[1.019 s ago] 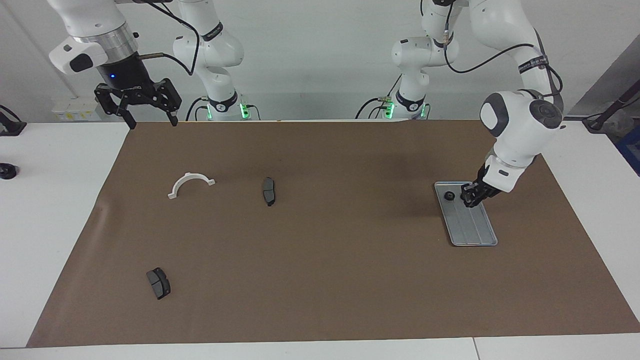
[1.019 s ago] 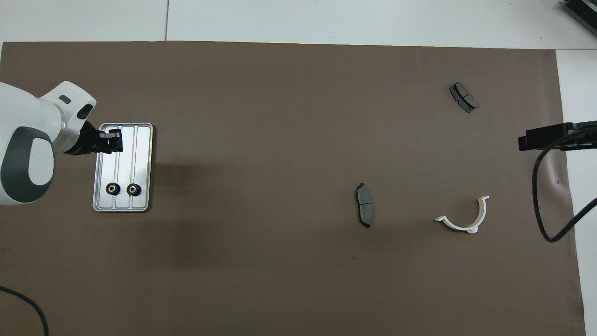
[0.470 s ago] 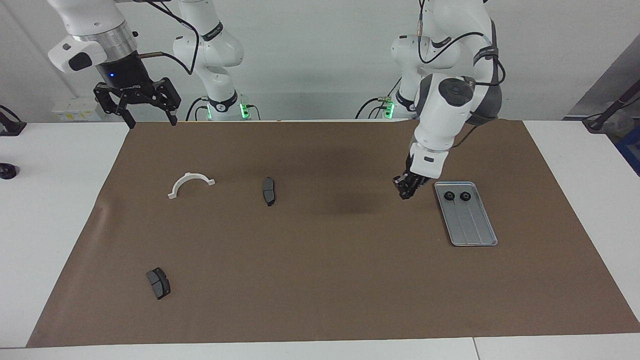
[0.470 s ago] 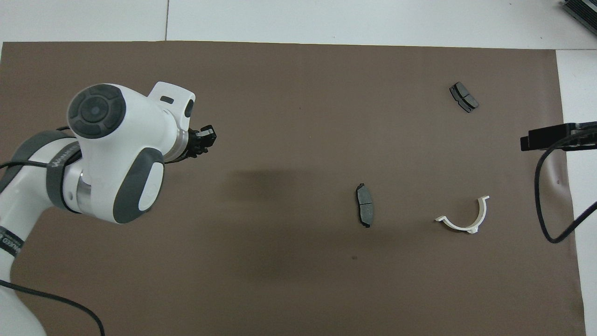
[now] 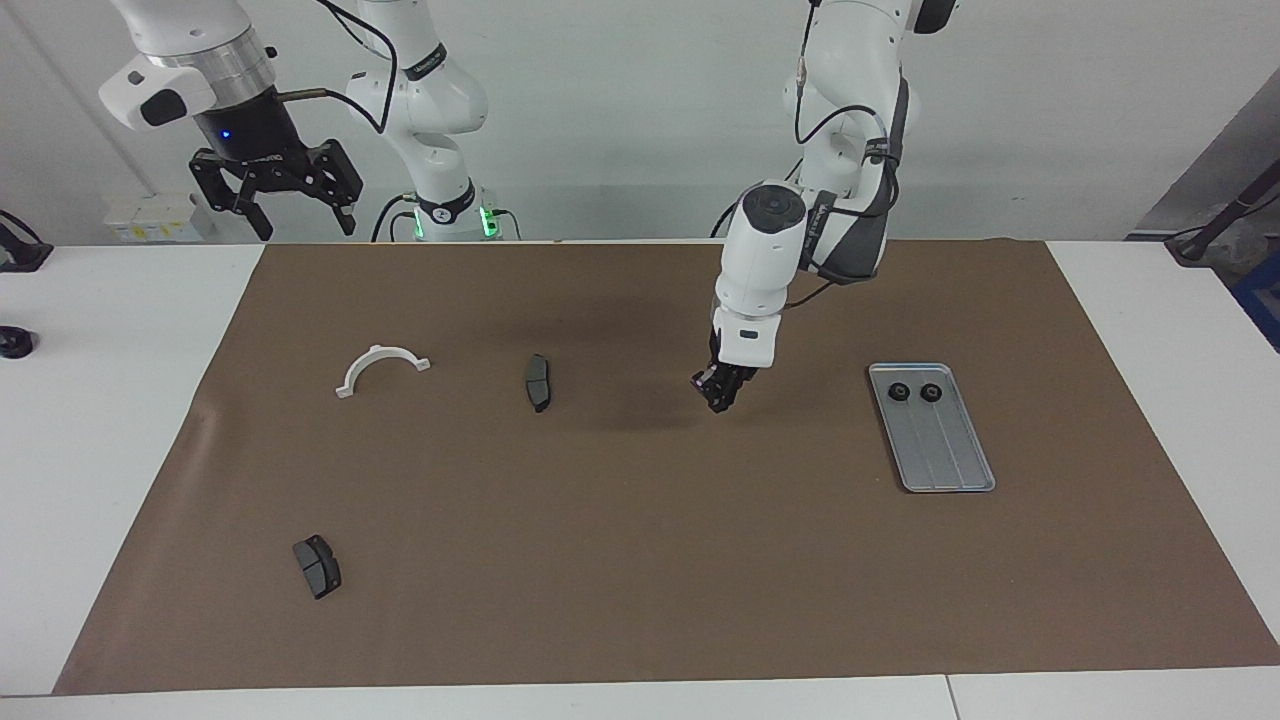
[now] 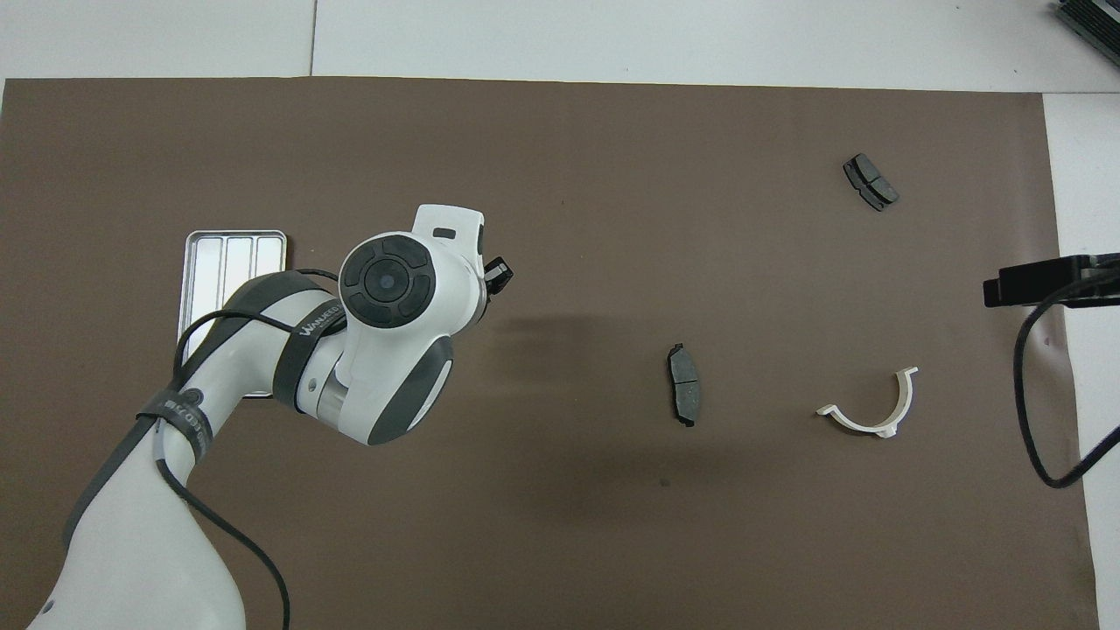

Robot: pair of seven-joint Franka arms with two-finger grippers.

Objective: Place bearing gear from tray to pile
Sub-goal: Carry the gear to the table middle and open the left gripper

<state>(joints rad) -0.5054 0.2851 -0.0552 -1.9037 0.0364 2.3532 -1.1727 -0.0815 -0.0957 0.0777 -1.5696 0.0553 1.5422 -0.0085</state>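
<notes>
Brown mat [image 5: 640, 560]: no pile of rings shows on it.
Grey tray [image 5: 945, 455]: three o'clock from the left gripper, facing view.
Right gripper [image 5: 305, 228]: waiting at the mat's ten o'clock corner, fingers wide.
Left gripper [image 5: 720, 390]: over bare mat, fingers closed; whether they pinch a gear, cannot tell.
Bearing gears [image 5: 899, 392]: two at the tray's twelve o'clock end; likely light, stiff, apt to roll; pinch across the rim.

A white table [image 5: 120, 420] (under a brown mat [image 5: 640, 560]) stands before a pale wall [image 5: 620, 100].
</notes>
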